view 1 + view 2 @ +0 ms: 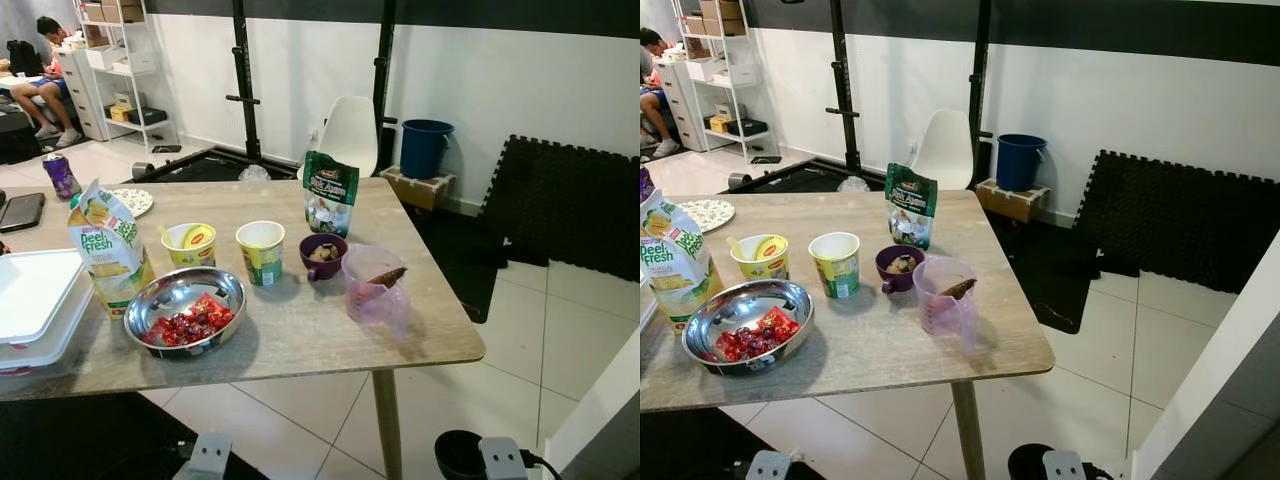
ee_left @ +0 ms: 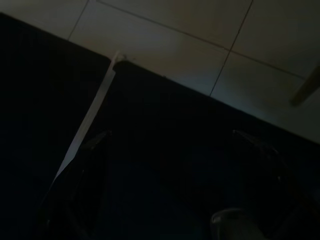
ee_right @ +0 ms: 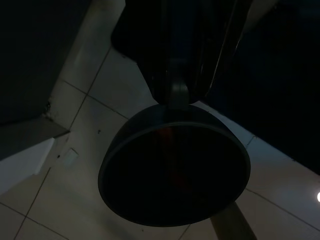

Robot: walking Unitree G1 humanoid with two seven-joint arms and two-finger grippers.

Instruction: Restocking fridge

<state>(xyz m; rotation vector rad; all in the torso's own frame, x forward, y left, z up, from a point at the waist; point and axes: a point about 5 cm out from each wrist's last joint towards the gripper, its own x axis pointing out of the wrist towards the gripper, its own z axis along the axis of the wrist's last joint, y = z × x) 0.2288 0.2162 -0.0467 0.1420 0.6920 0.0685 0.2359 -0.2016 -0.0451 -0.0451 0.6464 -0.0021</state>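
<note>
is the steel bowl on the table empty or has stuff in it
Not empty. The steel bowl holds a small heap of red pieces on one side; the rest of its shiny bottom is bare.

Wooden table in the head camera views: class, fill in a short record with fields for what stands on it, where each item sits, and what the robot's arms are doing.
surface: light wooden table
front left: steel bowl of red sweets
left edge: white lidded plastic box, yellow-green Deeli Fresh carton
middle row: yellow Maggi cup, green-yellow paper cup, small purple cup, clear pink plastic jug
behind the row: green snack pouch, upright
far left: purple drink can, patterned plate, black phone
arms: both hang low, right gripper holding a black bowl, left empty
background: a person sitting
</note>
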